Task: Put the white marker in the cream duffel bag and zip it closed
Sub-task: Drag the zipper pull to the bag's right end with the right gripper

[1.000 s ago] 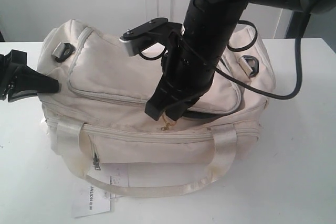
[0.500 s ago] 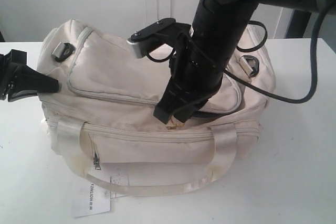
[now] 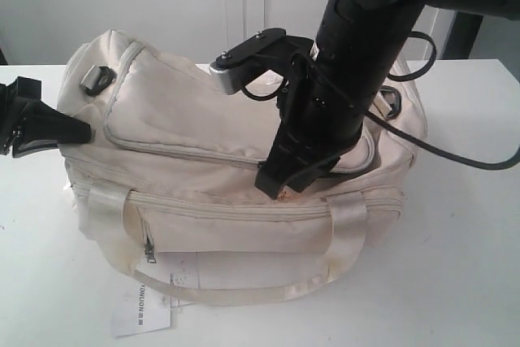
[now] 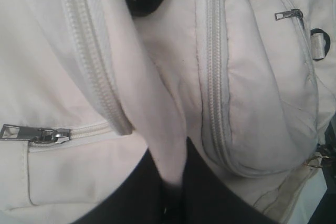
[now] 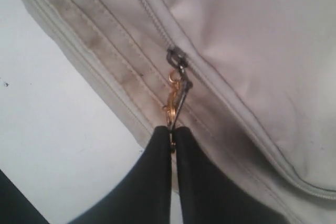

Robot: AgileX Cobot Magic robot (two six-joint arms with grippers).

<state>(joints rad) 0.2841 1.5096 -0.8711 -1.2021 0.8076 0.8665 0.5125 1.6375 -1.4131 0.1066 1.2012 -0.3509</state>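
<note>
Puffy cream duffel bag [image 3: 195,119] (brassy pull [image 5: 176,94])

white table [image 3: 455,282] bears the cream duffel bag [image 3: 203,119] and its paper tag [image 3: 142,314]

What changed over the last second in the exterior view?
The right gripper, shut on the zipper pull, slid rightward along the top zipper of the cream duffel bag. Nothing was taken or released. The left gripper stayed pinching the bag's left end, and the bag has not moved.

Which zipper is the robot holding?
The golden zipper pull on the upper zipper, pinched in the right gripper. The silver pull on the front pocket hangs untouched.
</note>
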